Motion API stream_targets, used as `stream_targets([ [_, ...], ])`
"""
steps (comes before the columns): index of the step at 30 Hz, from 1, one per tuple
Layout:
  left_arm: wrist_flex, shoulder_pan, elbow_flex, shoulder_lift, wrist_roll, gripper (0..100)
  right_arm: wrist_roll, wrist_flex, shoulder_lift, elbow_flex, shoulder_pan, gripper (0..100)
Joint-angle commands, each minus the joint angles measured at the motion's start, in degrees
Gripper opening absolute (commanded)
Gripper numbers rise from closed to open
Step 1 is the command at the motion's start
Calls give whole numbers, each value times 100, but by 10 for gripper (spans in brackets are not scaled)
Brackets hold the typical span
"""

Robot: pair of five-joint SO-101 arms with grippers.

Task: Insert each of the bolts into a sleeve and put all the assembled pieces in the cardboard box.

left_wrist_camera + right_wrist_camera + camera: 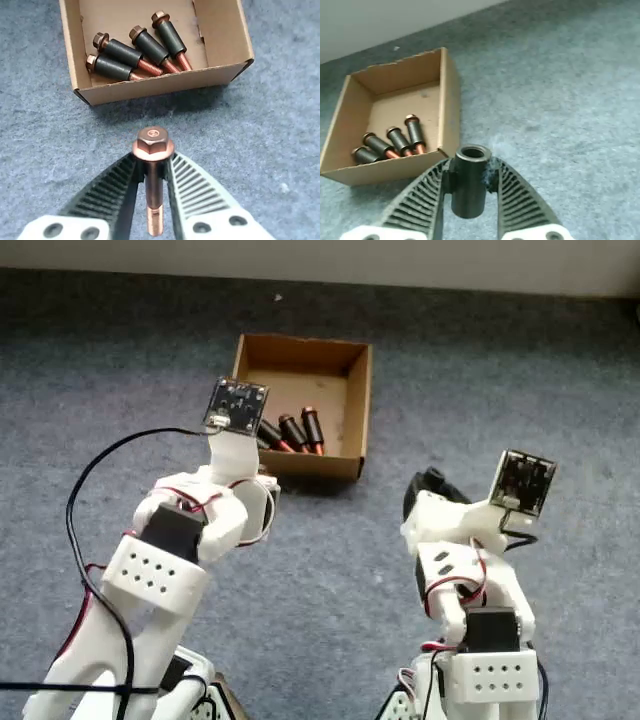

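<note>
My left gripper (154, 160) is shut on a copper bolt (154, 185), hex head up, held just in front of the cardboard box (165, 82). My right gripper (470, 170) is shut on a dark sleeve (469, 187), its open bore facing up, off to the box's right and a little nearer. Several assembled pieces (135, 50), bolts inside dark sleeves, lie side by side along the box's near wall. In the high view the box (310, 465) sits at the table's far middle with the assembled pieces (290, 432) inside, and both arms stand in front of it.
Grey carpet (520, 370) covers the table around the box. A black cable (90, 480) loops off the left arm. A pale wall edge (370, 25) runs behind the box.
</note>
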Motion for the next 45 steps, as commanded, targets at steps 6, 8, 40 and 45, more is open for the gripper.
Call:
stream_targets([
  [6, -721, -40, 532, -2167, 123, 6, 448, -4, -251, -22, -1508, 5],
  [8, -941, -40, 655, -2510, 123, 6, 615, -13, -251, -22, -1903, 5],
  [40, -1591, 57, 1138, -3749, 897, 6, 1758, -3213, -259, 1218, -3855, 5],
  [45, -1556, 462, 1147, -3749, 870, 6, 1758, -3213, -259, 1226, -3846, 5],
])
